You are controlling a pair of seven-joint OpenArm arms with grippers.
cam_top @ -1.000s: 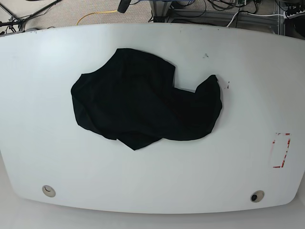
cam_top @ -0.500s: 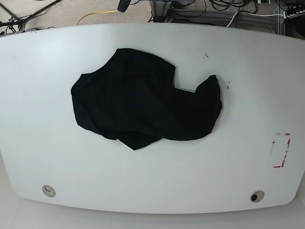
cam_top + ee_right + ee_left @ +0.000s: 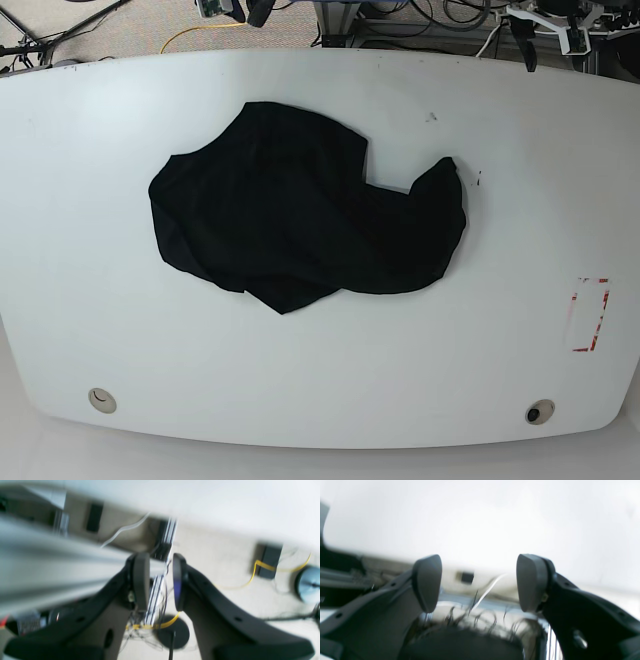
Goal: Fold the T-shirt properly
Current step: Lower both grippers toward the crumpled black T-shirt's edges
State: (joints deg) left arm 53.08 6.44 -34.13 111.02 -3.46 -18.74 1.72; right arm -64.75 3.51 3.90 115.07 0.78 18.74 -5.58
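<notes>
Black T-shirt [image 3: 300,215] lies crumpled at centre frame on the white tabletop [image 3: 500,360]; left claw [image 3: 477,582] spread wide, right claw [image 3: 158,581] narrowly parted, both empty.

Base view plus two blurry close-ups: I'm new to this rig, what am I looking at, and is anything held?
The base view looks down on a white table. A crumpled black T-shirt lies on it, unfolded. The other two pictures come from cameras on the two arms' wrists, looking out past their own fingers. The left gripper stands wide open with nothing between its fingers. The right gripper has a narrow gap, also with nothing in it. Both arms are off the table, at its far edge.
</notes>
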